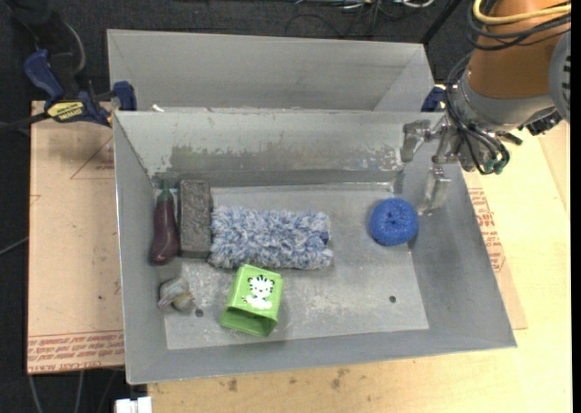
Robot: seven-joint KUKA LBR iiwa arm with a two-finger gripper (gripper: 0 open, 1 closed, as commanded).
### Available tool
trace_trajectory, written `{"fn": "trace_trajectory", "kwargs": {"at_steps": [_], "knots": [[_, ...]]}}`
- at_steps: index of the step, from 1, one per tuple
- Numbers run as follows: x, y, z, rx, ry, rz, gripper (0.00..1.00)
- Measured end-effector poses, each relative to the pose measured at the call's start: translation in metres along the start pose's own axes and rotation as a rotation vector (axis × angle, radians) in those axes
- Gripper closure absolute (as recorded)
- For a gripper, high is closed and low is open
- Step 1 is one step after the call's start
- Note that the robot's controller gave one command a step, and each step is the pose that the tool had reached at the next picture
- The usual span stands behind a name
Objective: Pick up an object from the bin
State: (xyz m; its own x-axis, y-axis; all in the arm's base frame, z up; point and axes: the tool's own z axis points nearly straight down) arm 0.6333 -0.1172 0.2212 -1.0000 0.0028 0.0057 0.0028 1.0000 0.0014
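Near edge: green cup with a tiger face (251, 300) is tipped on its side, with a small grey lump (174, 293) beside it. Behind them, a blue-white fuzzy cloth (270, 239), grey block (194, 218) and purple aubergine-shaped piece (164, 228) are packed side by side at left. The blue round scrubber (392, 222) is set apart at right, clear all round, so it is judged the likeliest pick. The gripper (420, 186) is hung just behind it by the right wall of the bin (458, 266), pointed down. Jaws are seen apart, nothing held.
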Motion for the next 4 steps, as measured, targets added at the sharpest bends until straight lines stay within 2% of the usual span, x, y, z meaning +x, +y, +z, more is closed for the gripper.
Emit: {"fn": "trace_trajectory", "kwargs": {"at_steps": [1, 2, 3, 4], "knots": [[-0.001, 0.000, -0.005, 0.001, -0.008, -0.002, 0.00], [0.006, -0.009, 0.066, 0.002, -0.012, 0.015, 0.00], [0.016, -0.015, 0.091, -0.001, -0.004, 0.077, 0.00], [0.014, -0.018, 0.084, 0.000, -0.010, 0.101, 0.00]]}}
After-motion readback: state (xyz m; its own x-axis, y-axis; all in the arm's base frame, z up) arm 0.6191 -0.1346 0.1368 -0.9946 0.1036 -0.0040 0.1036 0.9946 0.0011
